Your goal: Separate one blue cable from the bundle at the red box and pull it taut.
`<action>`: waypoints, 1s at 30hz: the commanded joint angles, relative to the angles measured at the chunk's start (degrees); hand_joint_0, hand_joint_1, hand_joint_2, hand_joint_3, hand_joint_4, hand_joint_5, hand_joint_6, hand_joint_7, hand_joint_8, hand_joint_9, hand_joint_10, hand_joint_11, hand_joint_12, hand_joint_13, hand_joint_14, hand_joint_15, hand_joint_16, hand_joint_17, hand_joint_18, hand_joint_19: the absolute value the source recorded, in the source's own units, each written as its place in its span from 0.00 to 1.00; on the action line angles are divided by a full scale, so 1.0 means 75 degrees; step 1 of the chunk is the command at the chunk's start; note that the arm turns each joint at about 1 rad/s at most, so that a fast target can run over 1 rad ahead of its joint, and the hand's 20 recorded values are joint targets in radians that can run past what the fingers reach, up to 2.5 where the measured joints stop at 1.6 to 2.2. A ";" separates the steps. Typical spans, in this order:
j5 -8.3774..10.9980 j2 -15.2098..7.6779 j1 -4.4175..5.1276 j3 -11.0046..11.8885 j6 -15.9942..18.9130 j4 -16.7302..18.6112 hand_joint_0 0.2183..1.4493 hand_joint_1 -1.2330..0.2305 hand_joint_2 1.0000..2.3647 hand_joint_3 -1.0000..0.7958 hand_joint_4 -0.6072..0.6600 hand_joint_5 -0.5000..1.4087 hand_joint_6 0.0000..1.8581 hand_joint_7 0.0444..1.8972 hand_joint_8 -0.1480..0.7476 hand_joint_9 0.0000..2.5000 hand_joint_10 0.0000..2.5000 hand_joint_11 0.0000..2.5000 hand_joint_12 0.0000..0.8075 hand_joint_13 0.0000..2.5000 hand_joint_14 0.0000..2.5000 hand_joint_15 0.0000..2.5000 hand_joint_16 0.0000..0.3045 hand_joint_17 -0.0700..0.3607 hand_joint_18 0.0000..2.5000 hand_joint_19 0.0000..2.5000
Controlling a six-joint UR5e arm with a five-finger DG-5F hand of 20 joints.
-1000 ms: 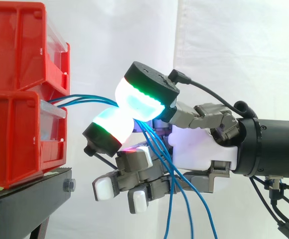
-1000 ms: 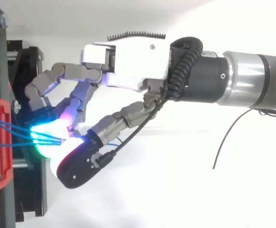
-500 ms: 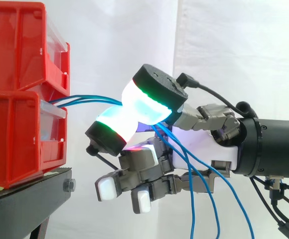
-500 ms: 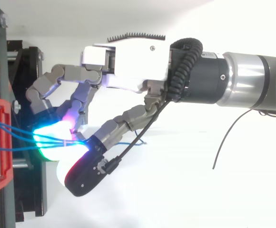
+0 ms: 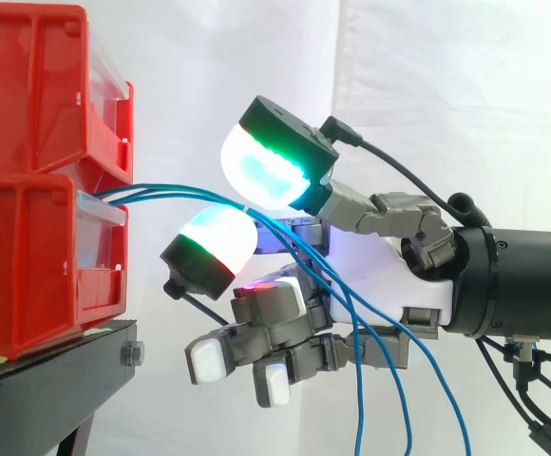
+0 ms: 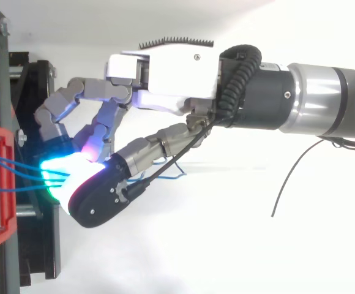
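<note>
Red box (image 5: pixel 38 256) stands at the left. Near it the robot hand (image 5: pixel 375 275) holds its glowing pads (image 5: pixel 261 166) slightly parted, clamping nothing. Several blue cables (image 5: pixel 161 195) run from the box through that gap together, so closing now would likely pinch the whole bundle.

Robotics lab, prob. a test rig: white curtain (image 5: pixel 446 95) is hanging as backdrop, red storage bins (image 5: pixel 28 190) are sitting stacked on a black metal stand (image 5: pixel 57 366), and an industrial arm (image 6: pixel 324 98) w/ cabling is reaching in.
</note>
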 commanded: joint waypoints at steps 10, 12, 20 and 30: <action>0.0000 0.0002 -0.0007 0.0005 0.0002 -0.0053 0.40 0.28 0.01 0.34 0.50 0.19 0.46 0.67 0.54 0.48 0.01 0.48 0.45 0.35 0.01 0.23 0.15 0.40 0.37 0.32; 0.0012 0.0002 -0.0007 0.0005 0.0002 -0.0053 0.42 0.26 0.01 0.33 0.47 0.19 0.47 0.66 0.53 0.47 0.01 0.48 0.44 0.35 0.01 0.22 0.15 0.40 0.36 0.32; -0.0035 0.0002 -0.0019 -0.0006 0.0002 -0.0158 0.46 0.25 0.00 0.28 0.41 0.18 0.48 0.67 0.52 0.47 0.01 0.48 0.43 0.34 0.01 0.22 0.14 0.39 0.36 0.31; -0.0070 0.0002 -0.0019 -0.0006 0.0002 -0.0158 0.44 0.24 0.00 0.28 0.44 0.18 0.48 0.65 0.53 0.47 0.01 0.48 0.43 0.34 0.01 0.22 0.14 0.39 0.36 0.31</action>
